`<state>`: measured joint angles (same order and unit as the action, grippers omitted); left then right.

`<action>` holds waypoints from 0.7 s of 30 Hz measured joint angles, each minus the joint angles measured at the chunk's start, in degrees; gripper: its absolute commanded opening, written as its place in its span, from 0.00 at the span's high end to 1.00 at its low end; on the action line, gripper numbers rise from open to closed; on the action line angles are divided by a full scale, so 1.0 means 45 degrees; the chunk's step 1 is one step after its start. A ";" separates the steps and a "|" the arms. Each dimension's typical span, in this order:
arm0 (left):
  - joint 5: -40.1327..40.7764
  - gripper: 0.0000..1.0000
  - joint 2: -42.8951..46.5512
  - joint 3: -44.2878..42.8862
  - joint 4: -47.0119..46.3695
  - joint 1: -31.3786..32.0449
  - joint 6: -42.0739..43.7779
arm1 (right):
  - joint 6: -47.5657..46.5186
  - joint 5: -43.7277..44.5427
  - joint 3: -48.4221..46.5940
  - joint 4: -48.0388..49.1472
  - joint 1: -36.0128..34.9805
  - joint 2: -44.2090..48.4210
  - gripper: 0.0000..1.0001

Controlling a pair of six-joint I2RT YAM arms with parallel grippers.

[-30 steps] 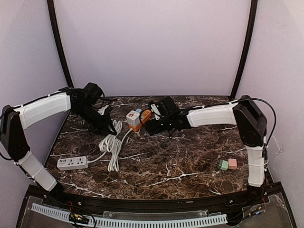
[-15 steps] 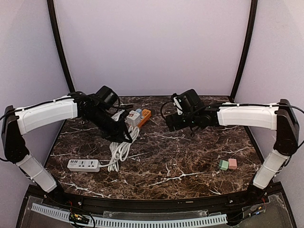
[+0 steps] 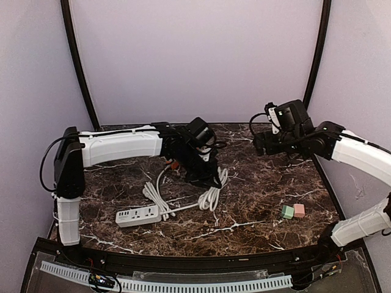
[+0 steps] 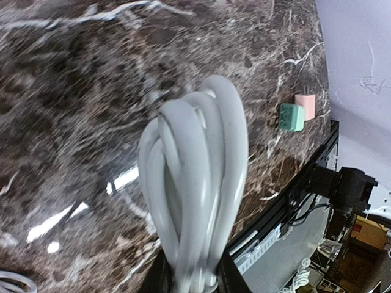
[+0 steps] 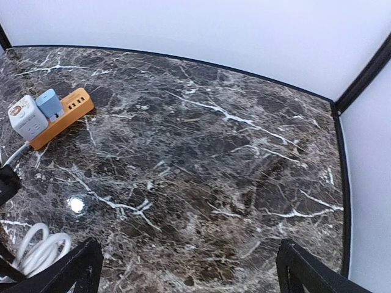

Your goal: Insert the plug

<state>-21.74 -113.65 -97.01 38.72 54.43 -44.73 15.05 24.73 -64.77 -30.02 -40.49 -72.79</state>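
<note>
My left gripper (image 3: 212,178) is shut on a looped bundle of white cable (image 4: 197,183), held over the middle of the table. The cable (image 3: 204,198) trails down to a white power strip (image 3: 139,215) at the front left. I cannot make out the cable's plug. An orange power strip (image 5: 61,116) carries a white cube adapter (image 5: 27,117) and a blue plug (image 5: 49,102); in the top view it is mostly hidden behind my left arm. My right gripper (image 5: 189,259) is open and empty, raised at the back right (image 3: 261,144).
A green plug (image 3: 287,212) and a pink plug (image 3: 299,210) lie side by side at the front right; both also show in the left wrist view, the green one (image 4: 292,117) and the pink one (image 4: 305,104). The marble table's (image 3: 256,201) front edge has a black rail.
My left gripper has moved right to the table's middle with the cable, dragging the white power strip rightward. My right gripper has pulled back from the orange strip to the back right.
</note>
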 measured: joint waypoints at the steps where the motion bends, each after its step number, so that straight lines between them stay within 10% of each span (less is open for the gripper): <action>1: 0.0024 0.88 -0.0588 -0.0695 -0.0073 0.0126 -0.0126 | -0.0005 0.0073 0.0170 -0.0238 0.0107 0.0418 0.01; 10: -0.0631 0.88 -0.4454 -0.5085 -0.0996 0.1093 -0.1069 | 0.0097 0.0641 0.0486 -0.1996 0.0510 0.2880 0.01; 21: -0.1690 0.88 -0.5897 -0.5746 -0.3594 0.1549 -0.2691 | 0.0248 0.1365 0.0442 -0.3798 0.0510 0.3793 0.01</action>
<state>-29.34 -140.18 -122.87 22.55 61.41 -56.84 16.16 30.87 -62.78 -47.11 -38.20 -55.72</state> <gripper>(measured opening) 0.190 0.986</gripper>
